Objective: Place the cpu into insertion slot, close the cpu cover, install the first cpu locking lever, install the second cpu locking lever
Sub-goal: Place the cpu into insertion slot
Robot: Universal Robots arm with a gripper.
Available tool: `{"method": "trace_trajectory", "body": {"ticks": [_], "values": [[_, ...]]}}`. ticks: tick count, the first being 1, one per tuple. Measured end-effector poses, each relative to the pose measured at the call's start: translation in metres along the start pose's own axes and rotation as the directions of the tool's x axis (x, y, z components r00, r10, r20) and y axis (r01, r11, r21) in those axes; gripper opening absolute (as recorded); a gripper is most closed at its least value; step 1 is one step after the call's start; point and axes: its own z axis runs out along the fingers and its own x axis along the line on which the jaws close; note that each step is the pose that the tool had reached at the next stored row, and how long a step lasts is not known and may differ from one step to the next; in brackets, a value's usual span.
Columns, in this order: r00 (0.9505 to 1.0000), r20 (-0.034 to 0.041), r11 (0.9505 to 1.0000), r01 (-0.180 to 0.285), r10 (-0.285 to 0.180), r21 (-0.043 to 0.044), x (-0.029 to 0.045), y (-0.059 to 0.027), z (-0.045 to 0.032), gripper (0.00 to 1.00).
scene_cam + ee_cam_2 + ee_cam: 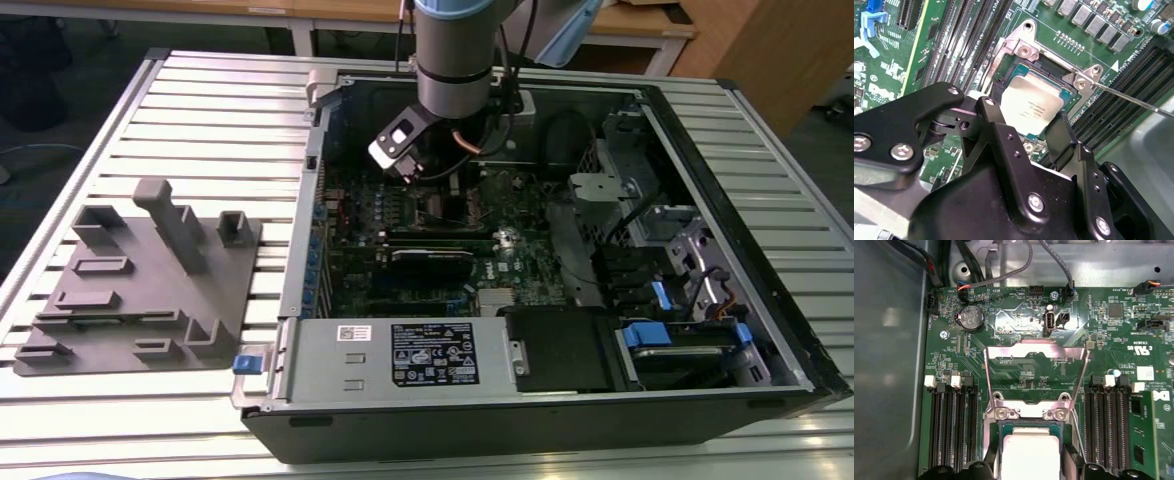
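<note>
Down in the slot [1051, 72] on the board [1019, 315], the cpu [1031, 107] lies flat with its dull silver top facing up, the dark rim showing round its green edge. The gripper [1030, 126] sits right over it, narrowed to the chip's own width, with one black finger [999, 130] against one edge and the other against the opposite edge, so it looks to me to be holding the cpu where it rests. Just past the chip the cover [1036, 344] stands open on its hinge, tipped up and away from the slot, and I can see the green board through its big cutout. A thin wire lever [1134, 101] runs out from a corner of the slot frame, raised and unlatched. Long black memory slots [951, 430] flank the slot on both sides, and a round coin battery [970, 317] sits further up the board beyond the cover. In the exterior view the arm [458, 50] reaches straight down into the open case [747, 130], which lies on its side on a slatted table [200, 110]. A grey power supply [387, 360] fills the near end of the case. Well apart, towards the exterior view's left, a grey tray [134, 280] of moulded holders rests on the table.
</note>
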Motion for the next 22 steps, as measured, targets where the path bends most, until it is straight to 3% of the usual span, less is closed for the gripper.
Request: {"method": "trace_trajectory", "body": {"ticks": [6, 22], "values": [[1.0, -0.0001, 1.0, 0.0, 0.0, -0.0001, 0.0, 0.0007, -0.0074, 0.61], [1.0, -0.0001, 1.0, 0.0, 0.0, -0.0001, 0.0, 0.0007, -0.0082, 0.59]]}}
